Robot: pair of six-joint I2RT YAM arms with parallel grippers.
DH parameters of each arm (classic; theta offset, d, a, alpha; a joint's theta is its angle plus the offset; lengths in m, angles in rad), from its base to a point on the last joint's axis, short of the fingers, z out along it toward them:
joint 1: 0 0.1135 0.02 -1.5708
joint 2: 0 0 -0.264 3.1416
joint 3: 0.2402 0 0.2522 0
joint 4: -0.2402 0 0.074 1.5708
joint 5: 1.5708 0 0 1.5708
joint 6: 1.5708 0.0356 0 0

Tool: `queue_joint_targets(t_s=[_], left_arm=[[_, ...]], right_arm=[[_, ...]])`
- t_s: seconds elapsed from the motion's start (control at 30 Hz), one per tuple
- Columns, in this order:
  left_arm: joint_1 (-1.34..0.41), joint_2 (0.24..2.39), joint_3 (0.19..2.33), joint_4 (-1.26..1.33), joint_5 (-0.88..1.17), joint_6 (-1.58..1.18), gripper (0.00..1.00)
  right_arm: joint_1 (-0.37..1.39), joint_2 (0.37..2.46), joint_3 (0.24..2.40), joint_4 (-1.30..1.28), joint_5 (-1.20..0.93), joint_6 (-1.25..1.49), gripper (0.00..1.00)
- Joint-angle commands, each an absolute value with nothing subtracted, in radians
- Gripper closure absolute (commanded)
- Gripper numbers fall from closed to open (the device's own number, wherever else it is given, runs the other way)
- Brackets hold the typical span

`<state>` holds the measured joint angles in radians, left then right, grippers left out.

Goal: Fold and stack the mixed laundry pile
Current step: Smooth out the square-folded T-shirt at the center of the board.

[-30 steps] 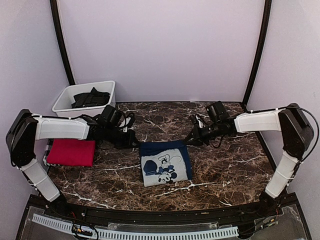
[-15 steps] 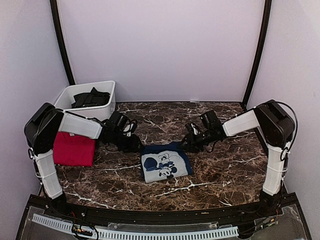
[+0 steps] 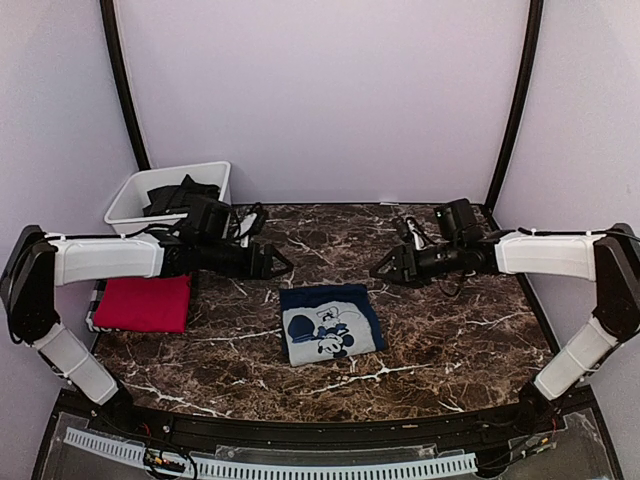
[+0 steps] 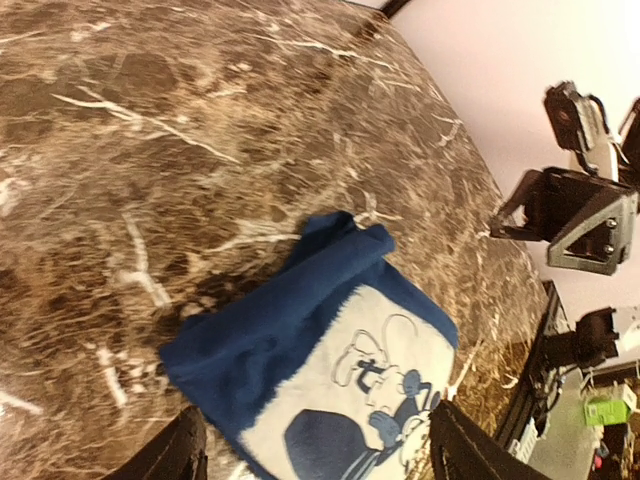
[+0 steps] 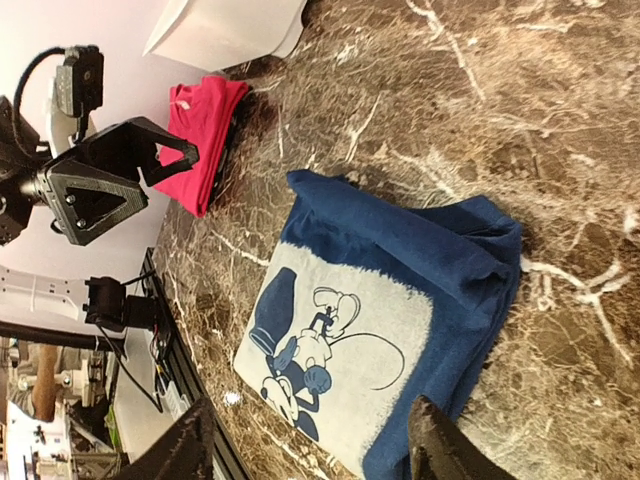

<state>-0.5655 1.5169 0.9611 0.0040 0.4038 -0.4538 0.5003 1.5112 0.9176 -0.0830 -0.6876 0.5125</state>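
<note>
A navy blue T-shirt [image 3: 330, 322] lies folded on the marble table, its pale cartoon print facing up; it also shows in the left wrist view [image 4: 300, 340] and the right wrist view [image 5: 400, 260]. My left gripper [image 3: 278, 265] hovers open just behind its left corner, holding nothing [image 4: 320, 460]. My right gripper [image 3: 378, 270] hovers open behind its right corner, also with nothing in it [image 5: 315, 450]. A folded red T-shirt [image 3: 145, 303] rests at the table's left edge. A dark charcoal garment [image 3: 180, 195] sits in the bin.
The white plastic bin [image 3: 125, 195] stands at the back left corner, beyond the red T-shirt [image 5: 205, 135]. Black frame posts rise at both back corners. A rail with cables runs along the near edge.
Both grippers have opened and let go of the navy T-shirt, then risen. The shirt has settled folded on the table.
</note>
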Motion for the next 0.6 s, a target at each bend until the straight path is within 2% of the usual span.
queue_joint_targets(t_s=[0.0, 0.1, 0.2, 0.37, 0.57], left_arm=[[-0.657, 1.667, 1.034, 0.046, 0.537, -0.389, 0.29], [-0.694, 1.778, 1.091, 0.106, 0.607, -0.413, 0.38], [-0.720, 1.893, 1.163, 0.165, 0.661, -0.427, 0.44], [-0.723, 2.041, 1.275, 0.177, 0.649, -0.422, 0.46], [-0.656, 2.160, 1.366, 0.228, 0.640, -0.475, 0.47]], right_arm=[[0.578, 1.616, 0.919, -0.046, -0.757, 0.505, 0.44], [0.629, 1.669, 0.926, 0.033, -0.785, 0.552, 0.54], [0.668, 1.689, 0.914, 0.072, -0.782, 0.577, 0.60], [0.676, 1.717, 0.869, 0.131, -0.768, 0.599, 0.61], [0.678, 1.885, 0.857, 0.245, -0.799, 0.611, 0.62]])
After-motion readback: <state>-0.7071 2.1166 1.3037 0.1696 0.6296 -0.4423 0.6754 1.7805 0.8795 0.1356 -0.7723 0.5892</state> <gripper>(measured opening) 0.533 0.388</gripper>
